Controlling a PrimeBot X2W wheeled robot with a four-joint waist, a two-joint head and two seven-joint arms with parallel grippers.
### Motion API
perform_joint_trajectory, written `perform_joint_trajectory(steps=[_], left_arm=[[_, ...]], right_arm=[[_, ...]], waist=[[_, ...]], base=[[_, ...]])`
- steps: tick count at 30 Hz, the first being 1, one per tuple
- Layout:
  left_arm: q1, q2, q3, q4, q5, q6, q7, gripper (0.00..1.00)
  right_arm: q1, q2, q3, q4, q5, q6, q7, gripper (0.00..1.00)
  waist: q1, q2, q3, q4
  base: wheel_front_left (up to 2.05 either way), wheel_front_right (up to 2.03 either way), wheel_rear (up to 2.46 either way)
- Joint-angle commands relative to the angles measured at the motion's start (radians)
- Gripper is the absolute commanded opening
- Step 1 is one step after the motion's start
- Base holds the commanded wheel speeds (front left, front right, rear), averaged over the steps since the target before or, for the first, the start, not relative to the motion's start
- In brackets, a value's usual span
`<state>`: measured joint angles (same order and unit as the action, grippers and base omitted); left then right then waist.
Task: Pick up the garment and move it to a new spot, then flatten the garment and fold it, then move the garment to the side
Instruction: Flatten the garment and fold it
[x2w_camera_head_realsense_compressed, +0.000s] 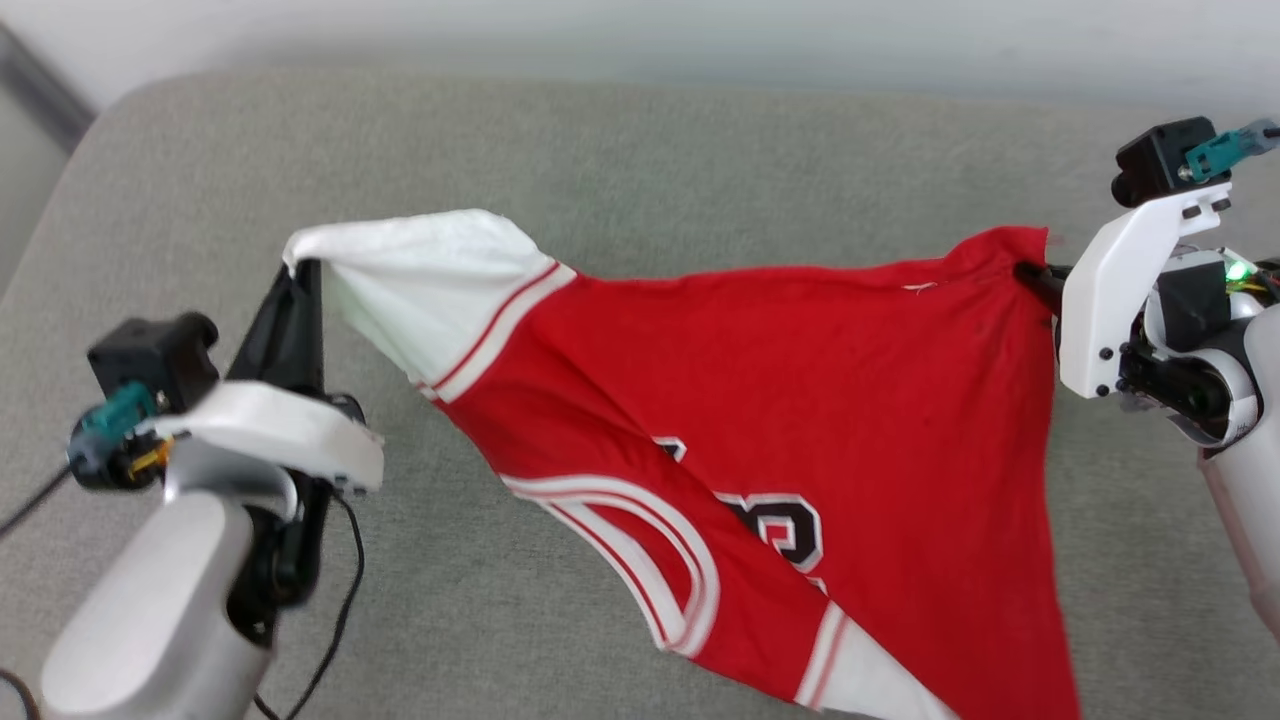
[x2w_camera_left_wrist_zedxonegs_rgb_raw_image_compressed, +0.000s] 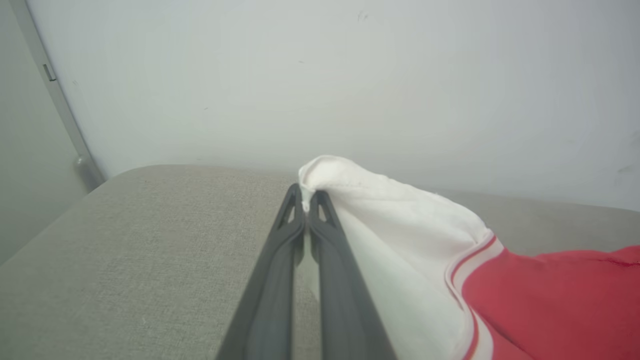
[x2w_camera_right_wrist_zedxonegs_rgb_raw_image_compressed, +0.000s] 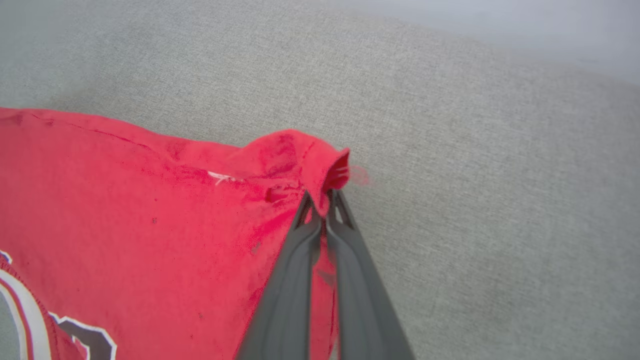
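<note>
While the garment (x2w_camera_head_realsense_compressed: 850, 400) hangs stretched between both tools, its upper edge runs nearly taut above the grey upholstered surface (x2w_camera_head_realsense_compressed: 600, 140).

Head view: left tool (x2w_camera_head_realsense_compressed: 300, 270) is clenched on the tip of a white sleeve; right tool (x2w_camera_head_realsense_compressed: 1030, 272) is clenched on a red corner at the opposite end. The body of the jersey droops between them towards the lower edge of the frame. The striped collar and part of a dark number (x2w_camera_head_realsense_compressed: 780, 525) face up. I cannot tell whether the low part touches the surface. A black cable (x2w_camera_head_realsense_compressed: 340, 600) trails beside the left arm.

Left wrist view: the two fingers of the left tool (x2w_camera_left_wrist_zedxonegs_rgb_raw_image_compressed: 306, 192) are pressed together, with white cloth pinched at the very tips. The garment (x2w_camera_left_wrist_zedxonegs_rgb_raw_image_compressed: 400, 240) shows its sleeve, red-and-white trim and a start of red. Behind it stands a pale wall (x2w_camera_left_wrist_zedxonegs_rgb_raw_image_compressed: 300, 75), which the head view barely catches.

Right wrist view: right tool (x2w_camera_right_wrist_zedxonegs_rgb_raw_image_compressed: 324, 197) pinches a bunched red hem corner, frayed threads at its edge. The garment (x2w_camera_right_wrist_zedxonegs_rgb_raw_image_compressed: 150, 210) shows small dark specks, detail too fine for the head view.
</note>
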<state>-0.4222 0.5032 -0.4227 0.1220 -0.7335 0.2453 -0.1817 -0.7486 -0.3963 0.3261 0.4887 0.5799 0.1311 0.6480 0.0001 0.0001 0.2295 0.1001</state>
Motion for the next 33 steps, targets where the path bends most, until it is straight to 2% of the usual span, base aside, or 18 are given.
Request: perform_joint_trajectory(steps=[1, 7, 13, 21, 33], left_arm=[[-0.040, 0.007, 0.004, 0.020, -0.003, -0.009, 0.008, 0.00], [-0.213, -0.017, -0.008, 0.182, -0.019, -0.072, 0.067, 0.00], [-0.422, -0.049, -0.018, 0.382, -0.020, -0.135, 0.101, 0.00], [-0.755, -0.047, -0.016, 0.556, 0.044, -0.168, 0.066, 0.00], [-1.209, -0.026, -0.006, 0.671, 0.109, -0.203, 0.031, 0.00]], right_arm=[[-0.001, 0.012, -0.009, 0.013, -0.009, -0.001, -0.027, 0.00], [-0.056, 0.045, -0.034, 0.090, -0.040, -0.001, -0.113, 0.00], [-0.155, 0.057, -0.038, 0.147, -0.065, -0.001, -0.194, 0.00], [-0.393, 0.049, -0.066, 0.180, -0.110, -0.001, -0.308, 0.00], [-0.772, 0.027, -0.106, 0.214, -0.170, -0.001, -0.397, 0.00]], waist=[[-0.0001, -0.0001, -0.067, -0.044], [-0.0001, -0.0001, -0.142, -0.089], [-0.0001, -0.0001, -0.131, -0.110], [-0.0001, -0.0001, 0.005, -0.126], [-0.0001, -0.0001, 0.262, -0.116]], base=[[0.00, 0.00, 0.00], [0.00, 0.00, 0.00], [0.00, 0.00, 0.00], [0.00, 0.00, 0.00], [0.00, 0.00, 0.00]])
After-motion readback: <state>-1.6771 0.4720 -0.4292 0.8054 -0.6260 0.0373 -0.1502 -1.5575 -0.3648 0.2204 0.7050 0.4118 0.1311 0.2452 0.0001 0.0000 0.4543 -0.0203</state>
